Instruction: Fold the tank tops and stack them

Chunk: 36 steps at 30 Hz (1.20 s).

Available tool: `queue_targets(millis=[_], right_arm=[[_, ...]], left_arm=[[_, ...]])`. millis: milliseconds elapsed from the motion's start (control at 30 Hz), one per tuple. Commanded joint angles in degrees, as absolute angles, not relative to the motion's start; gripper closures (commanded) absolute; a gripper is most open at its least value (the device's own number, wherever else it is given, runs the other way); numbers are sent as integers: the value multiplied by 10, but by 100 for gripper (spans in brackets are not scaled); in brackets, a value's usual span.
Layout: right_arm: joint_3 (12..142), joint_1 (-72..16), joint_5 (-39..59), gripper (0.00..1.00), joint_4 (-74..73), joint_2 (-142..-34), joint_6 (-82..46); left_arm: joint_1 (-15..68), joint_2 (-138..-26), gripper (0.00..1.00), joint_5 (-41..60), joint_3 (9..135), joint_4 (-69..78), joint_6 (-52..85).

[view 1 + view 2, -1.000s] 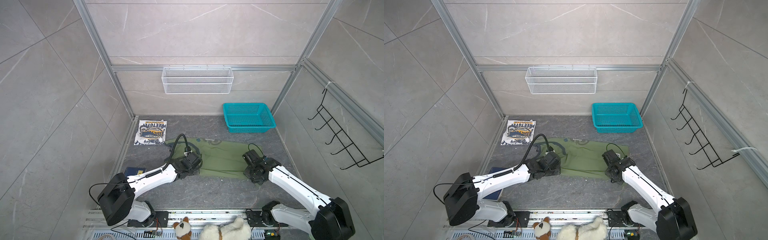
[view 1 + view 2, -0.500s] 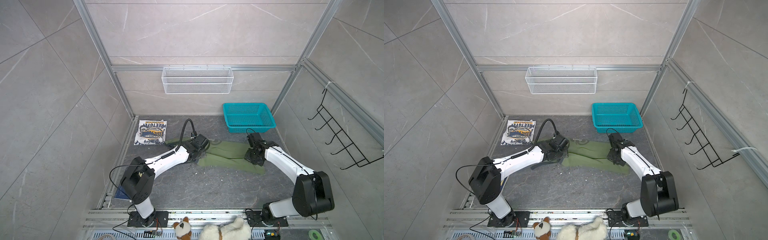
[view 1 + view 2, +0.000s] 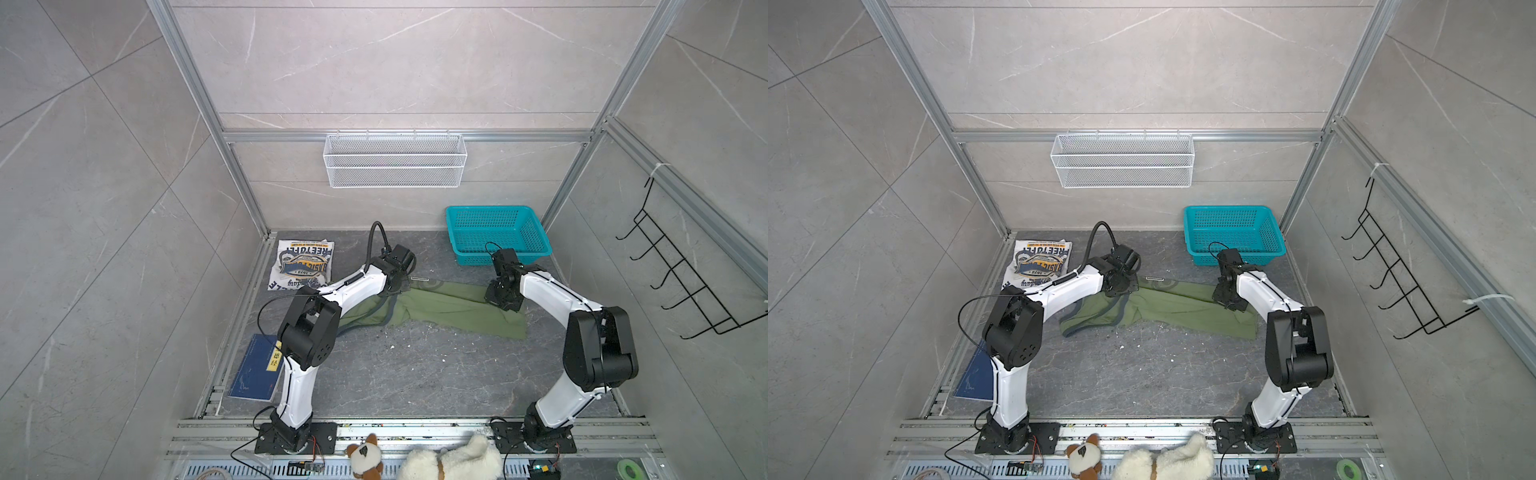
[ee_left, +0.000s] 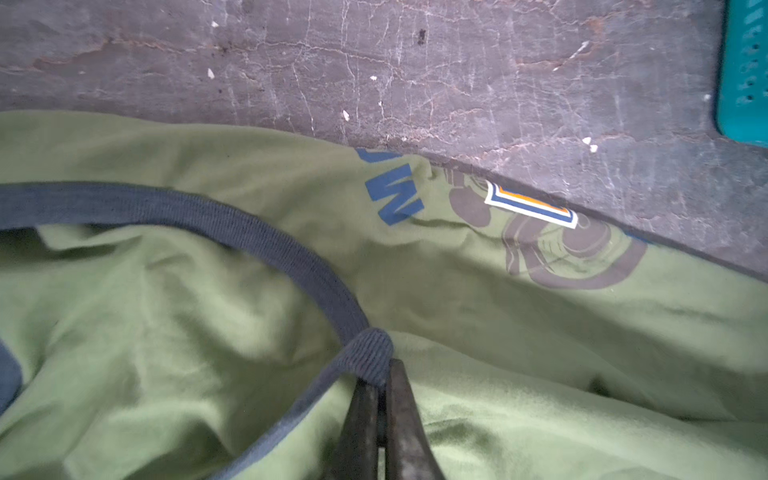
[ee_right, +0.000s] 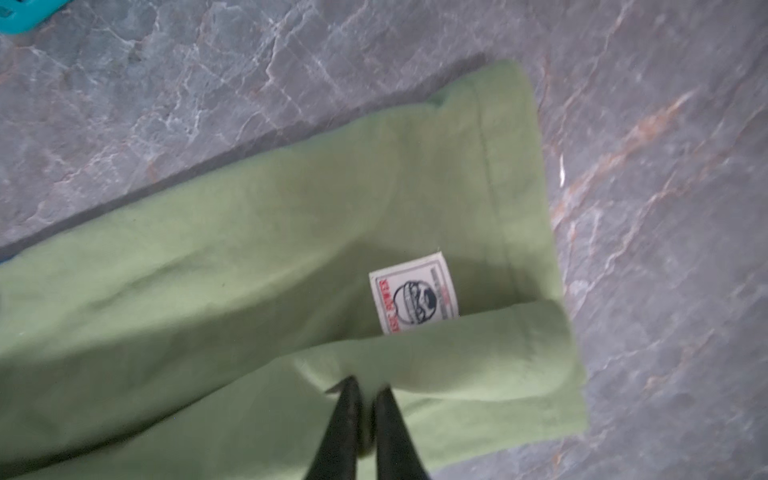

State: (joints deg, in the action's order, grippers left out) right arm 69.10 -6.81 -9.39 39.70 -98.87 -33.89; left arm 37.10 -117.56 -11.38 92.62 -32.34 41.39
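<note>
Pinching one olive tank top (image 3: 457, 307), left claw (image 4: 380, 374), right claw (image 5: 368, 386) narrowly parted, one white tank top (image 3: 301, 264)

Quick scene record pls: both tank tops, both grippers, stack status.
olive green tank top: crumpled on dark stone-look tabletop, partly folded over
white printed tank top: folded, far left, apart from the olive one
left gripper: fingers shut on the olive top's navy trim
right gripper: fingers slightly parted at hem fold; grip unclear
stack: not yet made
</note>
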Motion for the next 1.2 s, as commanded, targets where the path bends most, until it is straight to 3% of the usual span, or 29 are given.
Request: queue_targets(millis=[0, 100, 267, 400, 467, 533, 733, 1000, 1167], right_arm=[[723, -63, -100, 65, 393, -1013, -320], [744, -63, -134, 50, 415, -1010, -311], [691, -67, -95, 49, 415, -923, -290], [632, -70, -37, 49, 406, -882, -282], [614, -70, -54, 48, 406, -873, -280], [597, -64, -91, 40, 398, -861, -282], [543, 2, -40, 27, 308, -823, -284], [540, 103, 66, 28, 189, -886, -280], [547, 122, 81, 29, 151, -919, -275]], left_arm=[[363, -1200, 87, -102, 963, -345, 397], [355, -1204, 67, -109, 975, -354, 388], [353, -1164, 45, -159, 974, -389, 349], [377, -1095, 41, -163, 907, -357, 325], [384, -1081, 37, -144, 881, -339, 317], [384, -1082, 34, -128, 864, -325, 314], [372, -1084, 30, -82, 829, -266, 305], [341, -1086, 29, -27, 796, -197, 298], [326, -1090, 29, 15, 781, -161, 289]])
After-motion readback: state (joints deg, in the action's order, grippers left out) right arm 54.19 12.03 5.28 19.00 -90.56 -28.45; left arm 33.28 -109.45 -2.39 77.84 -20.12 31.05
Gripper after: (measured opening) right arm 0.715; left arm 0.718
